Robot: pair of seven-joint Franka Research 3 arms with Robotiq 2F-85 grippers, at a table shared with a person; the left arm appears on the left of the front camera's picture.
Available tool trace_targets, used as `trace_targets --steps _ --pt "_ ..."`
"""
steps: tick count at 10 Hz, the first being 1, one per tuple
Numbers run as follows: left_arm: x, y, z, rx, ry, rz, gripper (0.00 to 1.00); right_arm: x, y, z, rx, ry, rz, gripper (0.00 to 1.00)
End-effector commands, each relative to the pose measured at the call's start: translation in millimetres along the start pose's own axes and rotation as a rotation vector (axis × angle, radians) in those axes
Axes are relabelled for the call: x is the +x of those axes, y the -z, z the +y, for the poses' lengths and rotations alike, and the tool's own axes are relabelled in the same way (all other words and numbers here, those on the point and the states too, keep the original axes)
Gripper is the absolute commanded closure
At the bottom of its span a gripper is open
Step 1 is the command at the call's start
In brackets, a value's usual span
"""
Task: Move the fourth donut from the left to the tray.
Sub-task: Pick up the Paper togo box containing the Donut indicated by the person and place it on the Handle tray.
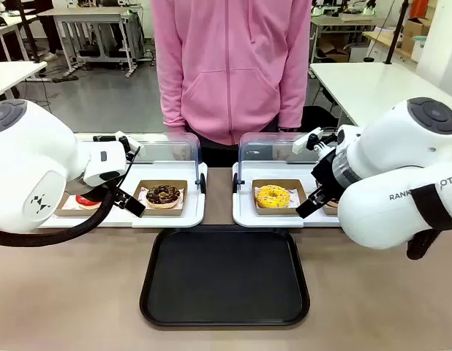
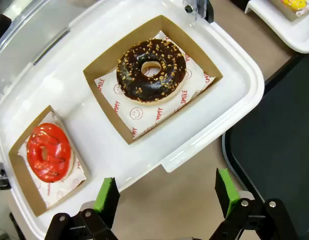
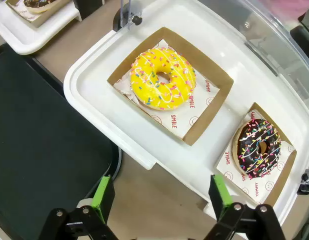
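The left arm's fingers (image 2: 107, 197) stand apart at the near edge of the left white tray (image 2: 229, 75). The tray (image 1: 224, 278) lies at the middle of the table (image 1: 72, 292). The right arm's fingers (image 3: 218, 192), also apart, hover nearer (the likelier arm). The fourth donut (image 3: 258, 147) sits in its holder (image 3: 286, 170) at the outer end of the right white tray (image 3: 94, 95), ahead and beyond one finger.

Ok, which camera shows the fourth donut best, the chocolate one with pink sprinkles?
The right wrist view: the fourth donut lies whole and unblocked in its cardboard holder. In the front view the right arm covers nearly all of it. The left wrist view looks at the other white tray.
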State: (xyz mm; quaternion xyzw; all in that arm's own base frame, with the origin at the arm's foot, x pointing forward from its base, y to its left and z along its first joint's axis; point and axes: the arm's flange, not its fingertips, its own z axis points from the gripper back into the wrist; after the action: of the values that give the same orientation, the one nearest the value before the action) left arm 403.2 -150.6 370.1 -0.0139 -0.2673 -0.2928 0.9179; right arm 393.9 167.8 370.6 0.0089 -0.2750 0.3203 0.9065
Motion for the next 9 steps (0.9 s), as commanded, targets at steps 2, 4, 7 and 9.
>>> trace_targets --steps 2,4,7,9 --pt "0.1 -0.2 0.0 0.000 0.000 -0.001 0.00 0.0 0.0 0.0 0.000 0.000 0.000 0.00" --pt "0.1 -0.2 0.0 0.000 0.000 -0.001 0.00 0.0 0.0 0.0 0.000 0.000 0.000 0.00" --pt "0.1 -0.2 0.0 0.000 0.000 -0.001 0.00 0.0 0.0 0.0 0.000 0.000 0.000 0.00" --pt "0.1 -0.2 0.0 0.000 0.000 -0.001 0.00 0.0 0.0 0.0 0.000 0.000 0.000 0.00"
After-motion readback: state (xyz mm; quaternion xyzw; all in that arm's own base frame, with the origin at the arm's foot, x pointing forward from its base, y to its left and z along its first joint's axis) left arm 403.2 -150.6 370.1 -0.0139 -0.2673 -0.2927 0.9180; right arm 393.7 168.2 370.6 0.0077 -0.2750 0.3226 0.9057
